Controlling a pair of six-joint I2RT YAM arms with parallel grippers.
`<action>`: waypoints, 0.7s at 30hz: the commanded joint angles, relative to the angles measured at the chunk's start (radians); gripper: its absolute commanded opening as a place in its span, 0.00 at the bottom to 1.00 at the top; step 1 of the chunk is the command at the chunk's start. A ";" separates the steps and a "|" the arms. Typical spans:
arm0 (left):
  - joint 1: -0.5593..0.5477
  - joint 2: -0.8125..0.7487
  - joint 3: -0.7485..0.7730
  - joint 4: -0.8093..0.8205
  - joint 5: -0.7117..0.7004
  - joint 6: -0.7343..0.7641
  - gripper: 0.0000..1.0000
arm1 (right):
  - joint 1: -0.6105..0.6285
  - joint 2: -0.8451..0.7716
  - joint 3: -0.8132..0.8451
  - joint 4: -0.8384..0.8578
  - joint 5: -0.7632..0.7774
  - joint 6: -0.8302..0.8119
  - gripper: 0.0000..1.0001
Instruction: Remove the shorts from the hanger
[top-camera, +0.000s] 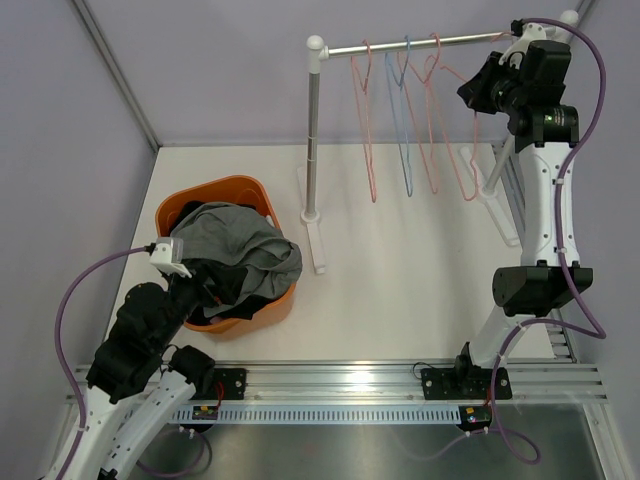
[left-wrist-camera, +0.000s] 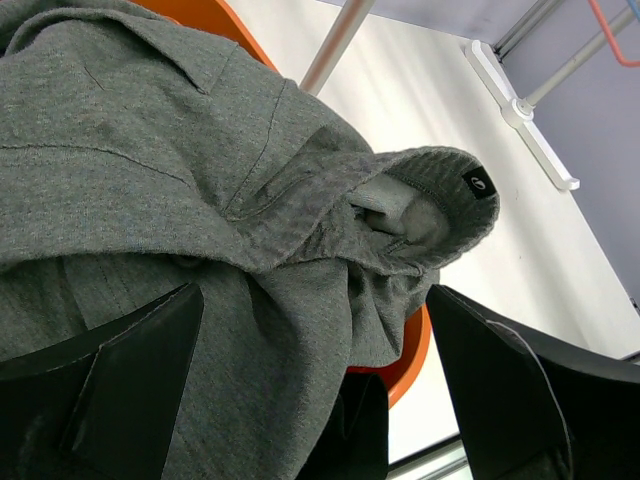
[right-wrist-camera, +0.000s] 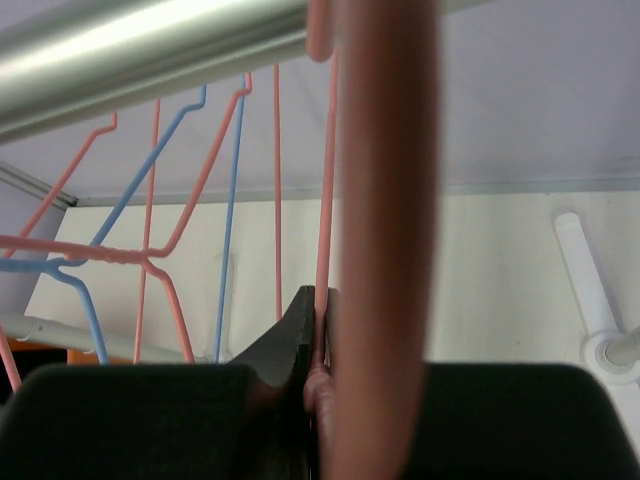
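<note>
Black fingers (left-wrist-camera: 130, 380) of the left pincer (left-wrist-camera: 315, 300) stand wide apart, gripping nothing, with the grey knit shorts (left-wrist-camera: 200, 150) heaped loosely between and under them. That garment lies on top of the pile in the round orange plastic basket (top-camera: 235, 185), and a pair of black shorts (top-camera: 225, 290) shows beneath it at the basket's near side.

By my judgement the step in hand is the let-go. The left pincer should rise straight up out of the basket with its jaws kept wide, so that no fold or waistband catches a finger and comes back out. A fold of grey cloth sags over the basket's rim and wants watching.

Beyond the basket and to its right, the right pincer (top-camera: 478, 88) is up at the silver metal rail (top-camera: 420, 43). Its jaws look nipped shut on a thin pink wire hanger (right-wrist-camera: 322, 220). It should loosen gently, so that the hook stays seated on the rail.

Counted, there are two arms and one basket on the white counter (top-camera: 400, 280). One rail carries four hangers, three pink and one blue wire hanger (top-camera: 406, 150), all bare. Only two garments show in the basket; whether more lie under them is hidden.
</note>
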 joint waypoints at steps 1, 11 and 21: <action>0.001 0.002 -0.001 0.034 0.017 0.008 0.99 | 0.026 -0.057 -0.033 0.110 0.020 0.013 0.00; 0.001 0.009 -0.001 0.035 0.022 0.008 0.99 | 0.038 -0.033 0.045 0.083 0.037 -0.012 0.00; 0.001 0.010 -0.003 0.035 0.028 0.010 0.99 | 0.066 0.039 0.196 0.017 0.058 -0.038 0.00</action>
